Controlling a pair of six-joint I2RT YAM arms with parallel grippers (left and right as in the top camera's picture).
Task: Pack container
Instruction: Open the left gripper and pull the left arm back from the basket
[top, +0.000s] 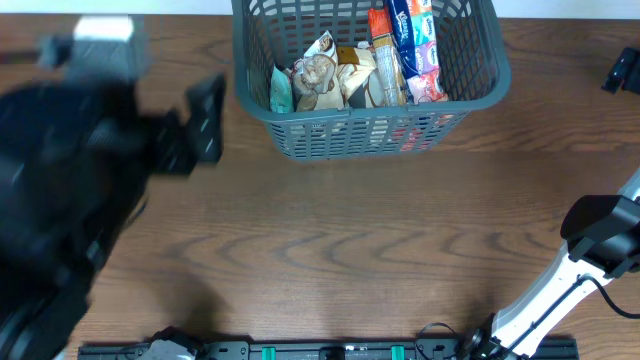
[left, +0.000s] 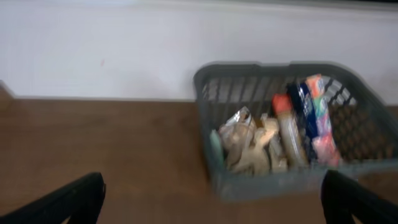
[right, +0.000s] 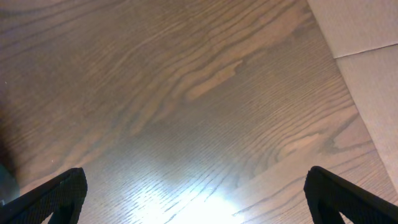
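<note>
Packets (top: 345, 78) are sitting inside container (top: 360, 138), just ahead-right of left claw (top: 207, 122). It's gaping wide, gripping nothing, and so is right claw (right: 196, 180) over bare desk (right: 186, 93). I'm judging packing done and planning to draw left claw back and down, away from container.

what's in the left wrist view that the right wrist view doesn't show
Only the left wrist view shows the dark grey-blue slotted plastic basket with snack packets inside it and a white wall behind it. Only the right wrist view shows a pale flat panel at the picture's upper right. Both show the brown wooden table and that arm's own open tool, the left tool and the right tool, with nothing between the dark fingers.
</note>
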